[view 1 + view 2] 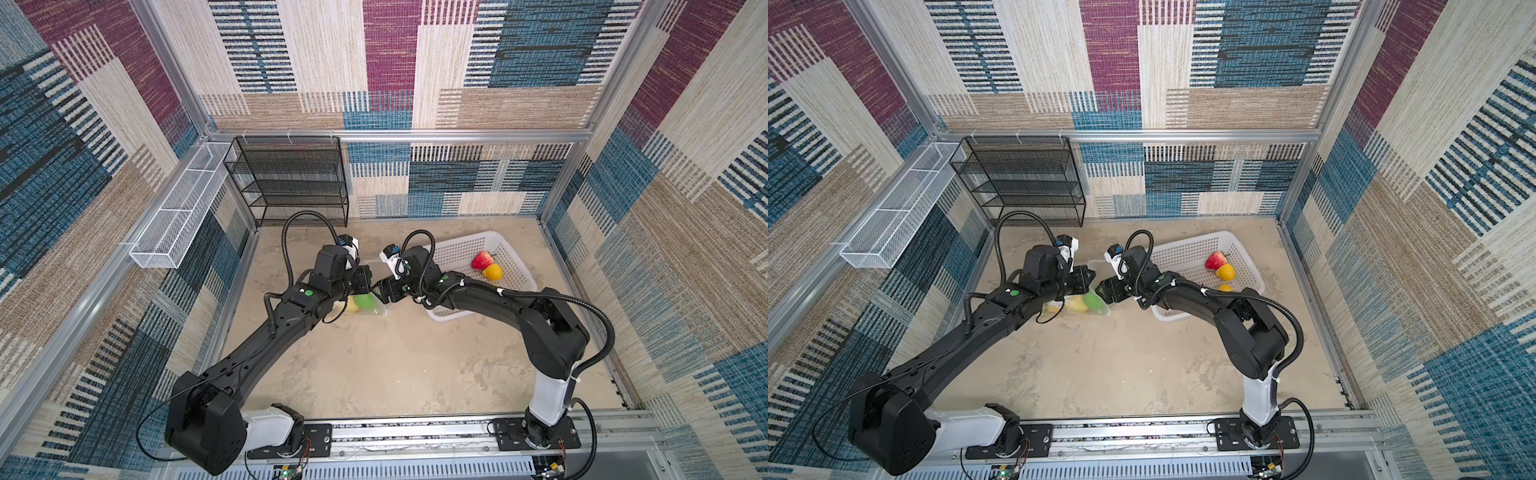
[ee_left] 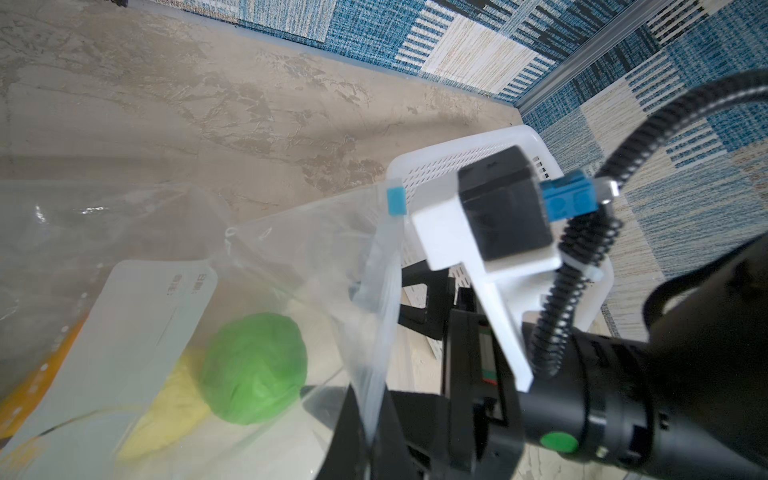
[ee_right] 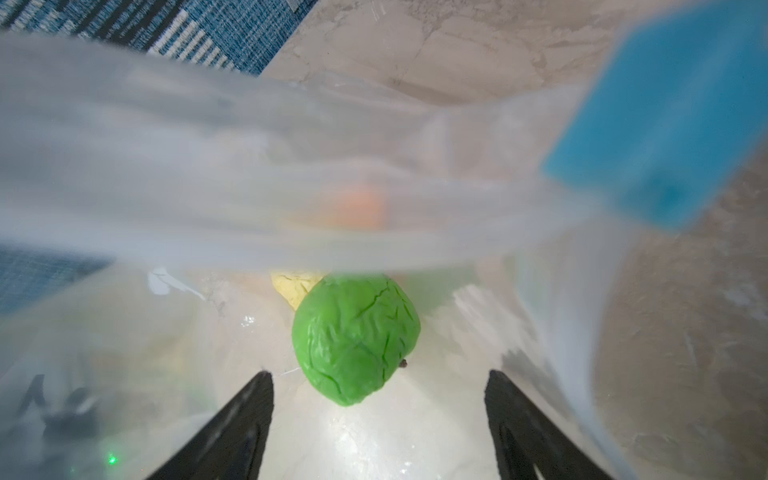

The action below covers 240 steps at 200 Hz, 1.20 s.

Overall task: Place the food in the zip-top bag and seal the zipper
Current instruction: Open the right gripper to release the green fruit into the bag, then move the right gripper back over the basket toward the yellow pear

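The clear zip-top bag [image 2: 291, 249] lies on the table between both arms, its white label [image 2: 137, 332] facing up. Inside it rest a green fruit [image 3: 355, 338], a yellow piece [image 3: 297, 284] and something orange, blurred through the plastic. My left gripper [image 2: 370, 440] is shut on the bag's mouth edge, holding it up. The zipper [image 2: 384, 266] runs up from there to its light-blue slider [image 2: 395, 200]. My right gripper [image 3: 380, 376] stands open inside the bag's mouth, and the green fruit lies loose just past its tips. In both top views the two grippers meet over the bag [image 1: 365, 309].
A white perforated basket [image 1: 465, 239] at the right holds a red strawberry [image 1: 482, 259] and an orange fruit [image 1: 493, 272]; a top view shows another yellow piece [image 1: 1225, 287]. A black wire shelf [image 1: 291, 178] stands at the back left, and a white wire tray [image 1: 178, 212] hangs on the left wall.
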{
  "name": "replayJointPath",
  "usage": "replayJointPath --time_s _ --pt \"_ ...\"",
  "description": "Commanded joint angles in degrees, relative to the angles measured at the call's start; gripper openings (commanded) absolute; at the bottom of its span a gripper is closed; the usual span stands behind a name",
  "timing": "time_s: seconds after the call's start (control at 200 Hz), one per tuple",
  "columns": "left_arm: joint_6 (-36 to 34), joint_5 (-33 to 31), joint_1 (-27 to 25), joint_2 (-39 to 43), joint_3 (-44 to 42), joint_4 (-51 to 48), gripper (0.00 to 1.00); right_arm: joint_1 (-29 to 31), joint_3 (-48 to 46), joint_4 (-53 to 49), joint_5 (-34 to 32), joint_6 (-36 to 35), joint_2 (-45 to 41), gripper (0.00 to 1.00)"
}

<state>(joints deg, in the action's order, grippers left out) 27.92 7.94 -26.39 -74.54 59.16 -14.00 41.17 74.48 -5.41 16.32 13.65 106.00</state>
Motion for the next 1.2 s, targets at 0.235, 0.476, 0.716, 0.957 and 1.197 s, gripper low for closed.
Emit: replayJointPath --time_s 0.235,0.476,0.716,0.957,1.197 --pt "-0.09 0.22 0.08 0.63 -0.01 0.10 0.00 -0.20 -1.95 -0.89 -9.36 0.34 -7.29 0.82" --pt "0.04 0.32 0.03 0.62 -0.08 0.26 0.00 -5.05 -3.43 -5.62 -15.62 -0.14 -11.65 0.82" --pt "0.27 0.40 0.03 0.53 -0.18 0.35 0.00 -16.34 -5.30 -9.39 -16.87 -2.08 -15.20 0.82" --pt "0.39 0.47 0.03 0.71 -0.23 0.38 0.00 -26.20 -2.00 -17.10 -24.04 -5.57 -10.91 0.82" --pt "0.62 0.72 0.03 0.53 -0.45 0.64 0.00 -33.23 -3.45 -17.99 -28.93 -6.96 -7.20 0.83"
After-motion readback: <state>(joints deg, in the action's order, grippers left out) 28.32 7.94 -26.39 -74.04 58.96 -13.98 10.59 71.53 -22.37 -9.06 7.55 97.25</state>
